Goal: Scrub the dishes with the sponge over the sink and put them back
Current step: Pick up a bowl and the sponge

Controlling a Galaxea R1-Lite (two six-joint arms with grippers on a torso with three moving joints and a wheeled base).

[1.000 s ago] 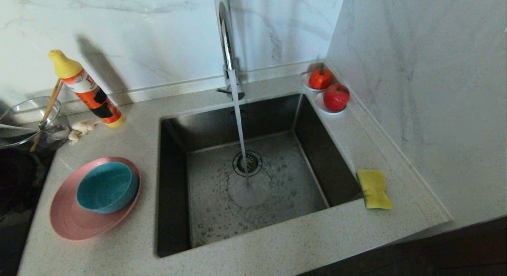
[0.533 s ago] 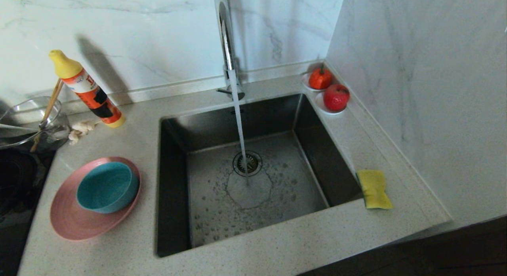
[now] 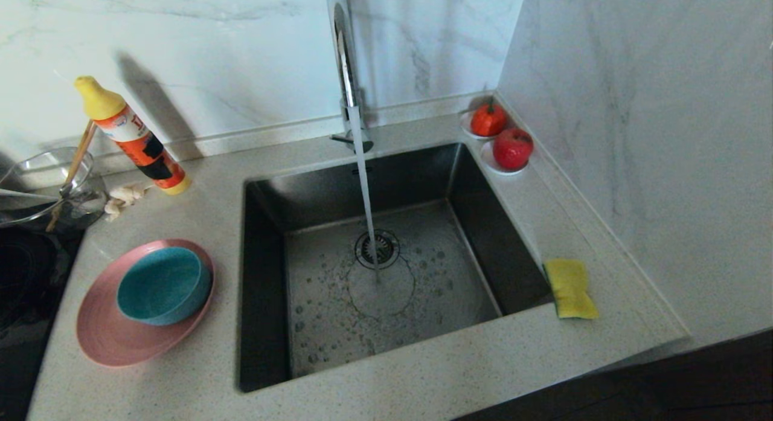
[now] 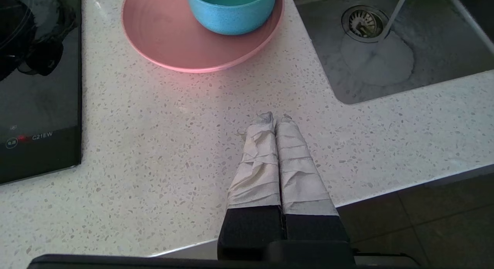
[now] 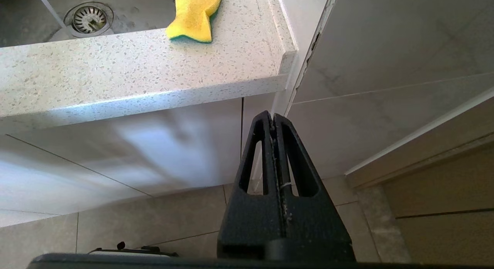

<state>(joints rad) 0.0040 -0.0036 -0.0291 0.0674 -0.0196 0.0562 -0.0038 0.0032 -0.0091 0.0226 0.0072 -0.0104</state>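
**Running tap, both grippers closed and empty**

Pouring from the tap (image 3: 345,64), a steady stream of water lands just in front of the drain (image 3: 377,249) in the sink (image 3: 266,276), whose floor is wet and dotted with bubbles.

On the counter (image 3: 423,372) left of the sink sits the plate (image 3: 105,336), with the bowl (image 3: 163,285) standing upright on its far side. Further back on the left, the chopsticks (image 3: 77,158) lean in a glass bowl (image 3: 36,179), beside a tilted bottle (image 3: 133,137) with a yellow cap and some garlic (image 3: 124,197). A dark cooktop (image 4: 38,107) lies at the counter's left end.

The sponge (image 3: 570,288) lies on the counter just right of the sink, near the front, yellow face up, with its green layer showing along the edge in the right wrist view.

In the back right corner, 2 red fruits (image 3: 500,137) rest on 2 small saucers (image 3: 492,165).

The left gripper (image 4: 274,118) hangs over bare counter near the front edge, its 2 wrapped fingers pressed together with nothing between them, the plate and bowl ahead of it and apart from it.

The right gripper (image 5: 272,115) sits low, below the counter's front edge and in front of the cabinet, its 2 black fingers closed tight on nothing, the sponge well above and beyond it.
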